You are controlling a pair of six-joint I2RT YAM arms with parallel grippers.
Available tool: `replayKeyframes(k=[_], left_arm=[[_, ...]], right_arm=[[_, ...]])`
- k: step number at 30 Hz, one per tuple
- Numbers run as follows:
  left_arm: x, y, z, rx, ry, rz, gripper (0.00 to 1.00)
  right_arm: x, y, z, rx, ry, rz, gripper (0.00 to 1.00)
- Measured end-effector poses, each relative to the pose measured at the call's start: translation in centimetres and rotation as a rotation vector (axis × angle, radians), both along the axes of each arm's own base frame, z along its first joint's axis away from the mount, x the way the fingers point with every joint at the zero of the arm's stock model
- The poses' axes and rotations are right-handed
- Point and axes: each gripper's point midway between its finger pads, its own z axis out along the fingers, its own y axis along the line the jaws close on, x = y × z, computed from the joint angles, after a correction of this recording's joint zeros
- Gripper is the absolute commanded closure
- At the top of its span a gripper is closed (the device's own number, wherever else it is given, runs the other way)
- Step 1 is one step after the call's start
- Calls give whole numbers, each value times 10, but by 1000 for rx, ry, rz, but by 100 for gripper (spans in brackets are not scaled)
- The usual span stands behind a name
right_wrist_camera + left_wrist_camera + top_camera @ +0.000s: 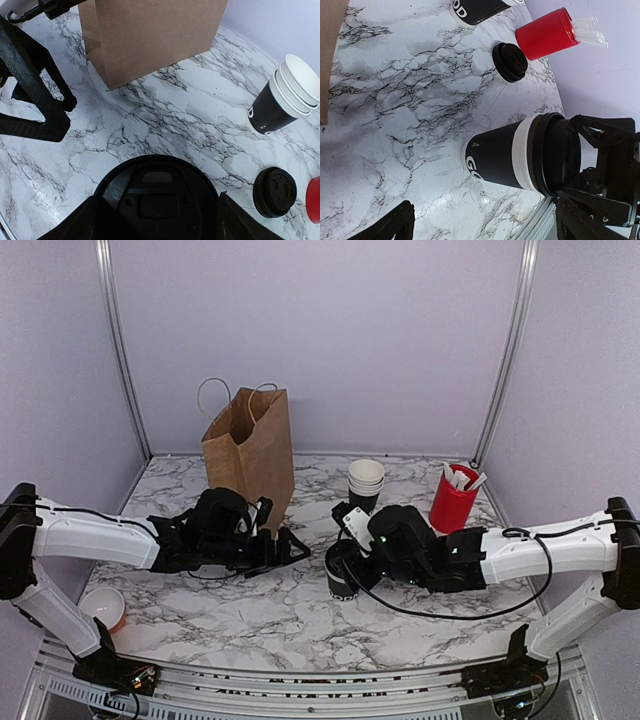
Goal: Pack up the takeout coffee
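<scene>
The takeout coffee (340,578) is a black cup with white print and a black lid, standing on the marble table mid-front. In the left wrist view the takeout coffee (505,157) shows a white band under the lid. My right gripper (350,562) is shut on its lid (157,200), a finger on each side. My left gripper (288,546) is open and empty, just left of the cup and beside the brown paper bag (250,445). In its own view my left gripper (487,227) has the cup just beyond its spread fingers.
A loose black lid (274,192) lies on the table near a stack of lidless cups (365,483). A red cup of white straws (452,500) stands at the back right. A small white-lined cup (103,606) sits front left. The bag stands upright and open-topped.
</scene>
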Motion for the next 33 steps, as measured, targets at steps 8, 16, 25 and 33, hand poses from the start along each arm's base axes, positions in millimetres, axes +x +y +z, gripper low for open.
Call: replayKeyframes(k=[8, 16, 25, 33], left_arm=[[0, -10, -4, 5, 9, -17, 1], [-2, -18, -10, 13, 24, -36, 3], [0, -24, -13, 15, 32, -41, 5], [2, -29, -7, 8, 25, -44, 6]], right_arm=[[-1, 1, -5, 7, 15, 0, 23], [-3, 0, -12, 19, 24, -4, 22], [-4, -4, -20, 17, 39, -16, 9], [-5, -5, -9, -2, 47, -19, 3]])
